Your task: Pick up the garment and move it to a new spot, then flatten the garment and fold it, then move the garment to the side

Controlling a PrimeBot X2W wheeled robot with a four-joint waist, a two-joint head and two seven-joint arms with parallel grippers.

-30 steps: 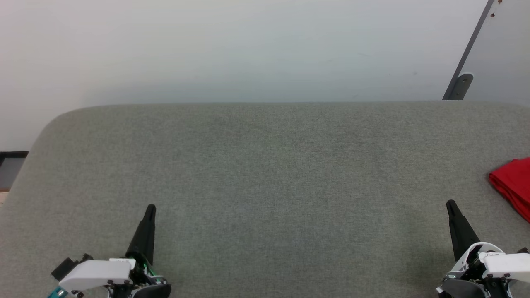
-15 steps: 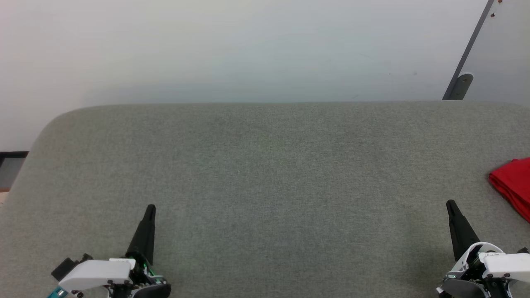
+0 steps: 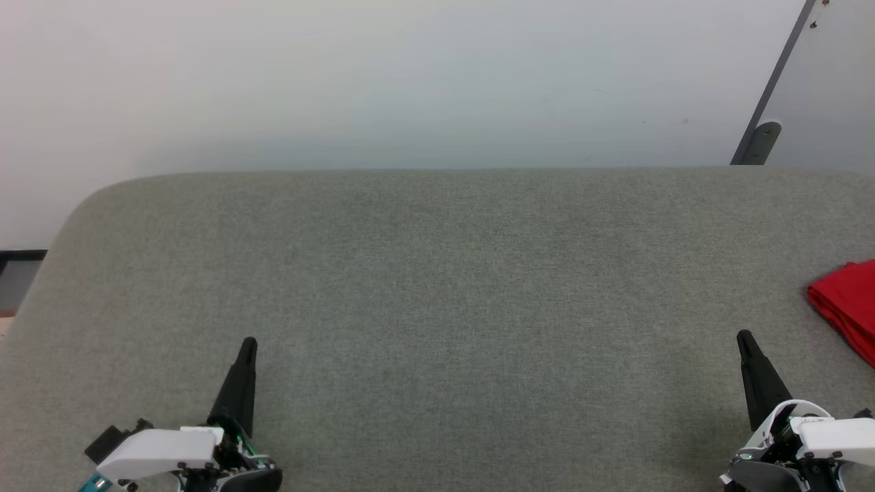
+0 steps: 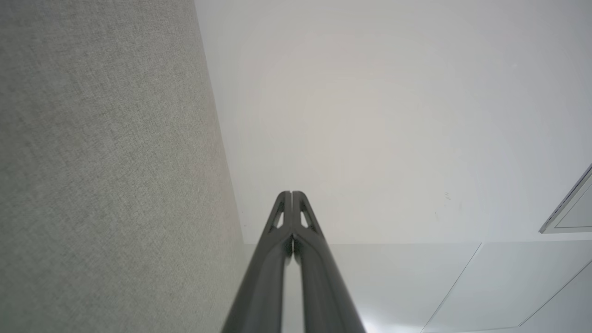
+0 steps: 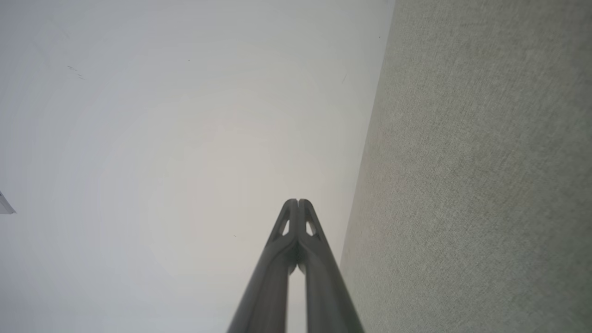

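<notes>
Bright red soft-knit garment [image 3: 850, 301], apparently folded, lies at the right edge of the grey fabric-covered bench [image 3: 437, 273], apart from left tool [image 3: 248, 342] and right tool [image 3: 742, 335], both pinched closed, empty; set-aside step looks done, so best hold both clear of the fold.

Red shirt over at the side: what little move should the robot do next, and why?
Probably none but to rest: the garment lies at the right edge of the grey surface, seemingly folded in layers, and the left end effector and right end effector are both shut, empty and apart from it.
</notes>
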